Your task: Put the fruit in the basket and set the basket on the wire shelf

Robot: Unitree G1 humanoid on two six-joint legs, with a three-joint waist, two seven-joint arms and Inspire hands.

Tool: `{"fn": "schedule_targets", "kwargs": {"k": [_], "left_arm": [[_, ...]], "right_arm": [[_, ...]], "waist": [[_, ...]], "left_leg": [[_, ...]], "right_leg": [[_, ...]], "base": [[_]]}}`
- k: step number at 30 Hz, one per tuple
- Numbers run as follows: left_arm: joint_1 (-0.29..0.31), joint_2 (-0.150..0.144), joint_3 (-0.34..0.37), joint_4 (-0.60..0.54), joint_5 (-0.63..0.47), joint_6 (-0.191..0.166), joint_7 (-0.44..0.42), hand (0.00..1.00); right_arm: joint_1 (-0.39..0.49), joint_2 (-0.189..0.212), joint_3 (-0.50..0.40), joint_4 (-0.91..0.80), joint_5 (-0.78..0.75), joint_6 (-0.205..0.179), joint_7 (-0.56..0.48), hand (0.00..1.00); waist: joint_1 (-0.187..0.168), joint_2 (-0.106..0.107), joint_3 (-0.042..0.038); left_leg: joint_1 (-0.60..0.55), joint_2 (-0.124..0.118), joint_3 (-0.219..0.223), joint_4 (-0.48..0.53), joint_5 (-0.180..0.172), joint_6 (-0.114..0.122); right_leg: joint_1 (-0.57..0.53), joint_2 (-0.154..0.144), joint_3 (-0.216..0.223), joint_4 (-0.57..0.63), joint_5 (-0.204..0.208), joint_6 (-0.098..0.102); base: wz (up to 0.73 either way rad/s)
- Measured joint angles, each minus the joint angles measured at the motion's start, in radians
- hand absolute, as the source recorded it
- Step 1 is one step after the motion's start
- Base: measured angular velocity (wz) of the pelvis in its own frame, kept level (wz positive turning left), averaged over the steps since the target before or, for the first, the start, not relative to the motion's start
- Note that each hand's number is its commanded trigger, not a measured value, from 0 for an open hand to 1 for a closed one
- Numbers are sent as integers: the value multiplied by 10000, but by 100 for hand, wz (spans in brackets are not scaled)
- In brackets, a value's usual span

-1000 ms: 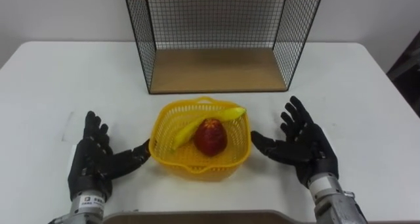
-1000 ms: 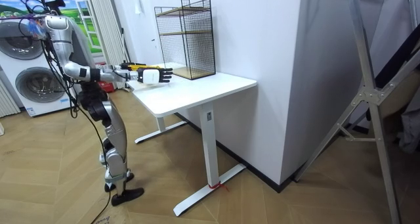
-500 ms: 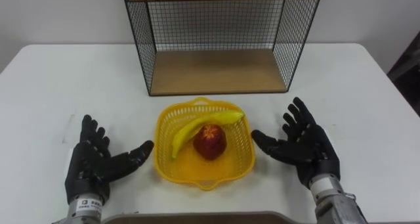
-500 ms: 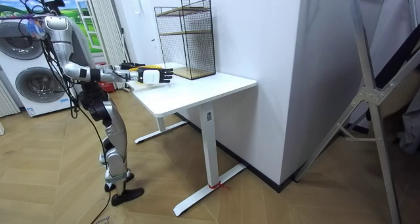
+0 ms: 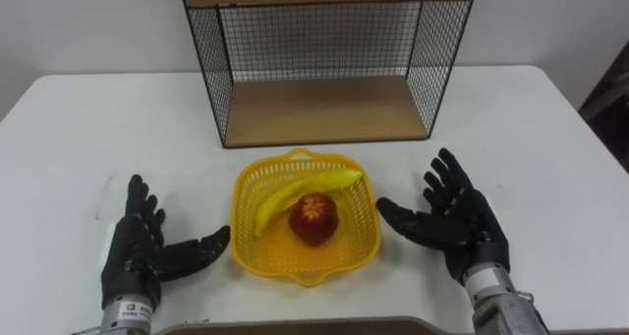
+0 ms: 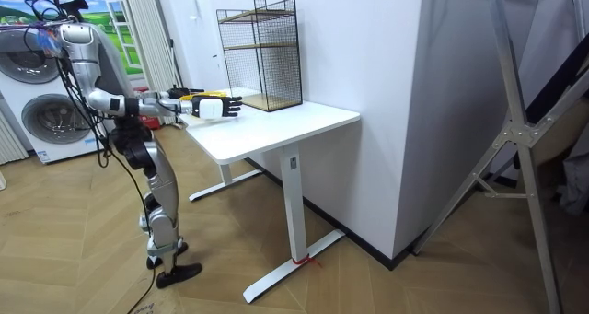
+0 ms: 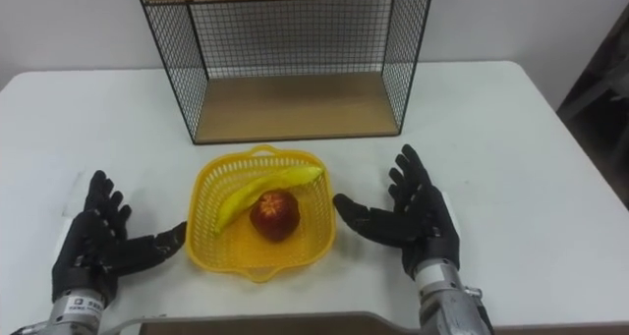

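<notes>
Nearest the robot, both hands lie low over the white counter (image 5: 550, 148), palms turned inward.

Left hand (image 5: 133, 261): fingers straight and spread, holding nothing, thumb reaching toward the basket.

Right hand (image 5: 462, 227): fingers likewise released and splayed, thumb aimed at the basket's opposite wall.

The yellow basket (image 5: 366, 232) sits on the counter between the two thumbs. Each thumb tip is just beside a wall; contact cannot be confirmed.

The fruit is inside the basket. The banana (image 5: 285, 195) lies with its long axis diagonal: the near end is toward the left thumb, and the far tip points to the rim ahead of the right thumb. The red apple (image 5: 313, 219) sits just beside the banana on the right-hand side, stem hollow up.

Beyond all fingertips stands the wire shelf (image 5: 324, 109), open front toward the robot, near the basket's far rim and apart from it.

The room view shows the robot standing at the counter's end, arms extended.
</notes>
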Motion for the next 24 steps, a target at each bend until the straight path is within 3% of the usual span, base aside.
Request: {"fn": "schedule_targets", "kwargs": {"k": [5, 11, 24], "left_arm": [[24, 0, 10, -14, -61, -25, -37, 0], [21, -1, 36, -11, -1102, -126, -38, 0], [36, -7, 232, -26, -1850, -125, -1, 0]], "right_arm": [[5, -3, -1, -55, 192, 0, 3, 0], [4, -3, -27, -53, 589, 0, -1, 0], [10, -8, -359, -53, 957, -1, -15, 0]], "waist": [[-36, -33, -13], [-43, -132, -27], [-45, -99, -18]], "left_leg": [[17, 2, -2, 0, 1, 1], [90, 1, -16, -7, 1, 1], [76, 0, -43, -21, 0, -1]], "right_leg": [[68, -23, -10, -1, 0, 0], [164, -21, 9, -22, 1, 0], [195, -20, 10, -131, 2, -3]], "base": [[0], [0], [0]]}}
